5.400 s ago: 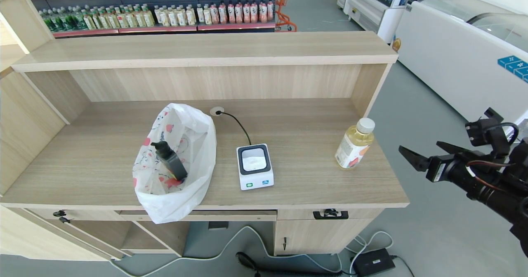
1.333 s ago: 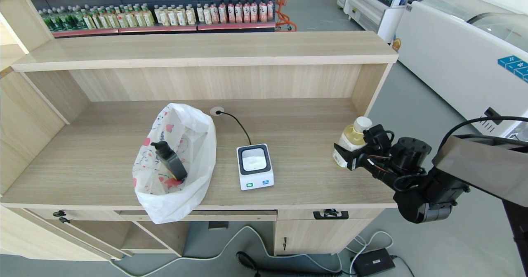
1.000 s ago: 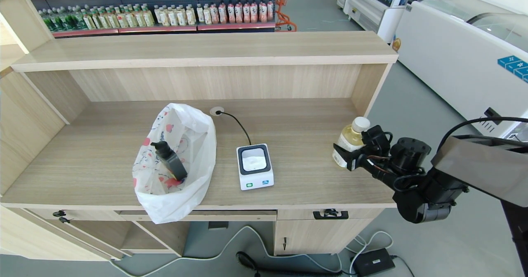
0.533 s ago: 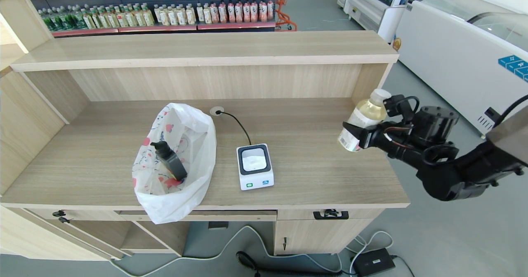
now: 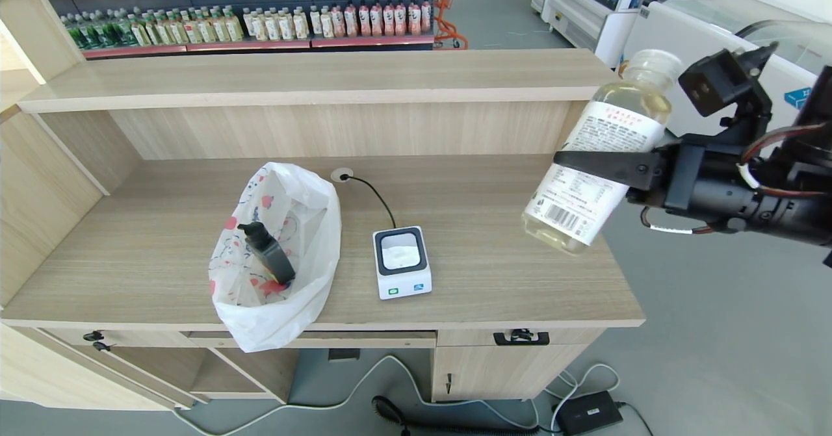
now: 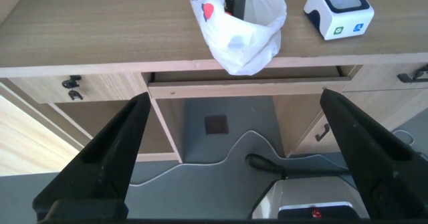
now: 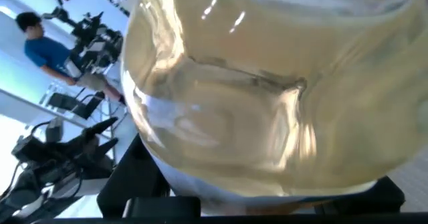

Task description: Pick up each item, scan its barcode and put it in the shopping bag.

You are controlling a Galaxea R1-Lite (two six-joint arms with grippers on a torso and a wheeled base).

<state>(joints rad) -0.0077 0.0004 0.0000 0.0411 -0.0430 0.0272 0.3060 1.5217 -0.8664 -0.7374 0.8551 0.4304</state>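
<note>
Here, the drink bottle (image 5: 611, 124), full of pale yellow liquid with a white label and clear cap, hangs in the air off the 3 o'clock end of the wooden surface (image 5: 481, 228). It is tilted, cap toward 1 o'clock and base toward 7 o'clock, with a barcode showing on the label near the base. The right end effector (image 5: 588, 163) is pinching it across the middle of the label, one dark finger lying over the front; in the right wrist view the bottle's base (image 7: 267, 90) sits right against the lens. The white barcode scanner (image 5: 401, 262) stands on the surface at about 8 o'clock from the bottle, well apart, its black cable (image 5: 377, 195) running toward 11 o'clock into a grommet. At the scanner's 9 o'clock slumps the open shopping bag (image 5: 305, 228), white with red print, a black pump bottle (image 5: 268, 254) inside. The left end effector (image 6: 235, 98) is spread wide and holds nothing, high before the surface's front edge.
</note>
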